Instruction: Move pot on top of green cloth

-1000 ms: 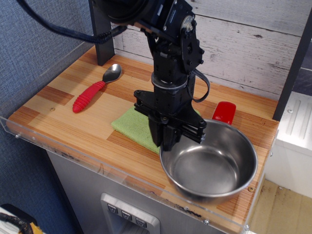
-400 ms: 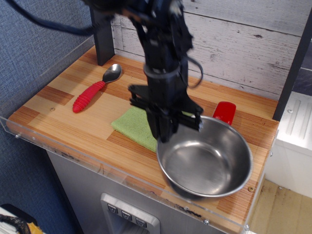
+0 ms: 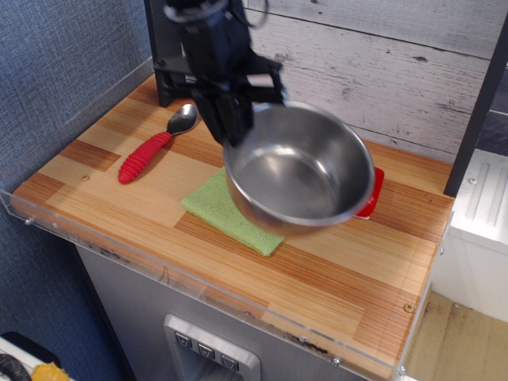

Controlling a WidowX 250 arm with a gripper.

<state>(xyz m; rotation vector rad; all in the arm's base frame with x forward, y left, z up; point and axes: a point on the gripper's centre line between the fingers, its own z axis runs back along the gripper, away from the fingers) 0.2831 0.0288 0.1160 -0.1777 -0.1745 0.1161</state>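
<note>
In the single overhead view, the black gripper [image 3: 230, 127] is clamping its fingers on the left rim of the stainless-steel pot [image 3: 299, 168] and holding it tilted in the air above the wooden tabletop [image 3: 333, 270]. The pot is hanging over the right part of the green cloth [image 3: 226, 208], hiding it. A red-handled spoon [image 3: 155, 145] is lying well to the left, and a red object [image 3: 371, 198] is peeking out behind the pot.

Mock kitchen test bench, wooden countertop [image 3: 333, 262], plank backdrop [image 3: 397, 63], acrylic guard [image 3: 159, 274]
</note>
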